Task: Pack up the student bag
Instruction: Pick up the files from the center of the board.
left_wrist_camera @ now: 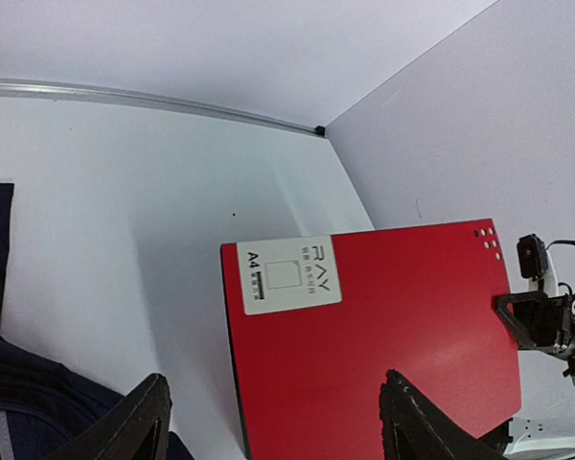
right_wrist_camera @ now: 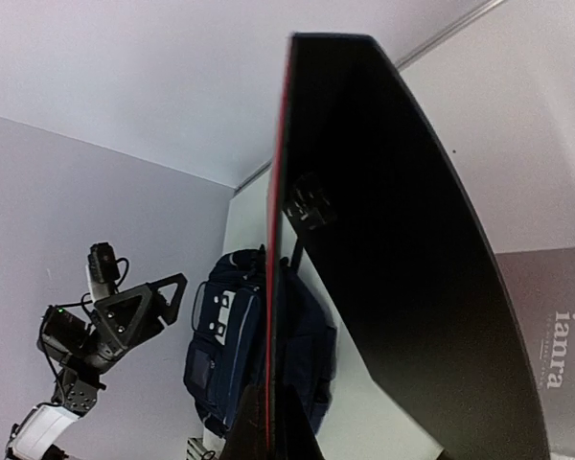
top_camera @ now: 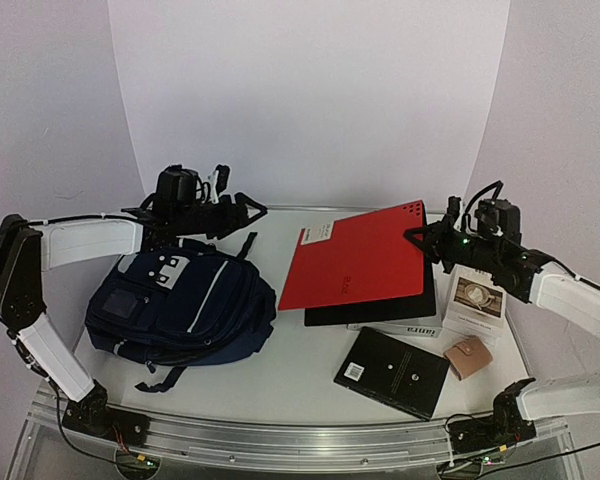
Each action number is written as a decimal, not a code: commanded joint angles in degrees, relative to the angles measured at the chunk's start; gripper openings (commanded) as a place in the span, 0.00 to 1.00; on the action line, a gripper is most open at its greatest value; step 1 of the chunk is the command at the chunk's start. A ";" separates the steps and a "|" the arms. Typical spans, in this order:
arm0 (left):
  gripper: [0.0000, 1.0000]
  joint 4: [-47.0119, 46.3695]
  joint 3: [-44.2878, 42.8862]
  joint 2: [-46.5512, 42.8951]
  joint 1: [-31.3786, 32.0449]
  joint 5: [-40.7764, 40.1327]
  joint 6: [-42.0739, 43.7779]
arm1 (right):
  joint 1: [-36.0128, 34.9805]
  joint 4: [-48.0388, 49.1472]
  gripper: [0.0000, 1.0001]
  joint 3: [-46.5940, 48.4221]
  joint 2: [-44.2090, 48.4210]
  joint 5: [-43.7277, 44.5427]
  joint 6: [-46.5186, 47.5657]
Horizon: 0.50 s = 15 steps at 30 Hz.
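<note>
The student bag (top_camera: 180,300), dark navy with thin white stripes and white patches, lies at the table's left; it also shows in the left wrist view (left_wrist_camera: 19,407) and the right wrist view (right_wrist_camera: 225,345). My left gripper (top_camera: 245,213) hovers open and empty just beyond the bag's top; its jaws (left_wrist_camera: 273,431) stand wide apart, facing the red folder. My right gripper (top_camera: 420,240) is shut on the right edge of the red A4 folder (top_camera: 355,255), holding it tilted above the table. The folder shows edge-on in the right wrist view (right_wrist_camera: 273,240), pinched between the fingers (right_wrist_camera: 268,436).
The folder's black other cover hangs open under the red one. A black book (top_camera: 392,372) lies at the front centre, a small tan wallet (top_camera: 470,358) to its right. Two white boxes (top_camera: 477,300) (top_camera: 405,328) sit at the right. White walls enclose the back and sides.
</note>
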<state>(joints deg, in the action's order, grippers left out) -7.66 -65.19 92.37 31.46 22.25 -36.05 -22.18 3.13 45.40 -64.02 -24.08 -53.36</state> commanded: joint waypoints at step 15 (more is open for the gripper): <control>0.74 5.14 -14.54 26.42 9.05 -0.44 0.69 | -0.18 5.77 0.36 -3.78 -8.92 15.25 10.42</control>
<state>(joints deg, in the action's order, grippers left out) -4.02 -75.73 115.07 41.05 22.27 -34.92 -22.20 5.10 41.66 -73.21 -14.69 -46.09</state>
